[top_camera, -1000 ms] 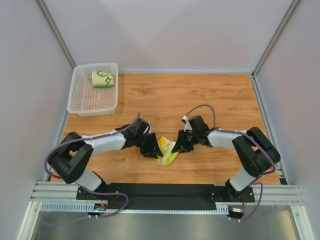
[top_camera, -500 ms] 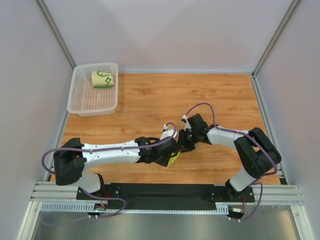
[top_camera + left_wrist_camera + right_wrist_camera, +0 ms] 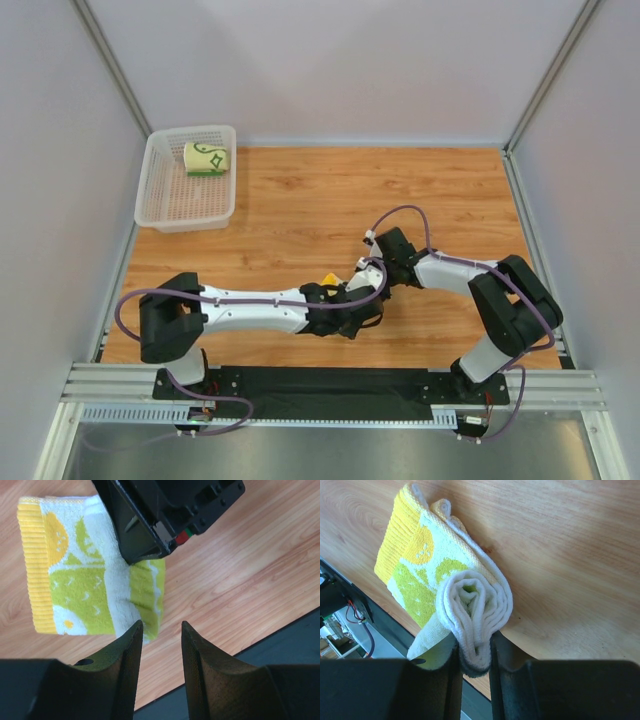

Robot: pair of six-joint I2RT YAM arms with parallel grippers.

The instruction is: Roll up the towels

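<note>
The yellow-green blotched towel point(image 3: 445, 580) lies partly rolled on the wooden table near the front edge. My right gripper point(image 3: 474, 655) is shut on its rolled end. In the left wrist view the towel point(image 3: 85, 580) lies flat with its yellow edge to the left, and the right gripper's black body covers its far part. My left gripper point(image 3: 161, 645) is open and empty, its jaws just off the towel's near corner. In the top view both grippers meet over the towel point(image 3: 328, 281), which is mostly hidden. The green-line towel point(image 3: 207, 158) sits rolled in the basket.
The white mesh basket point(image 3: 165, 210) stands at the table's back left. The black base rail point(image 3: 330, 385) runs along the front edge, right beside the towel. Grey walls close in both sides and the back.
My left arm has moved a little to the right and turned, its gripper now beside the right gripper over the towel. The right gripper has hardly moved.
</note>
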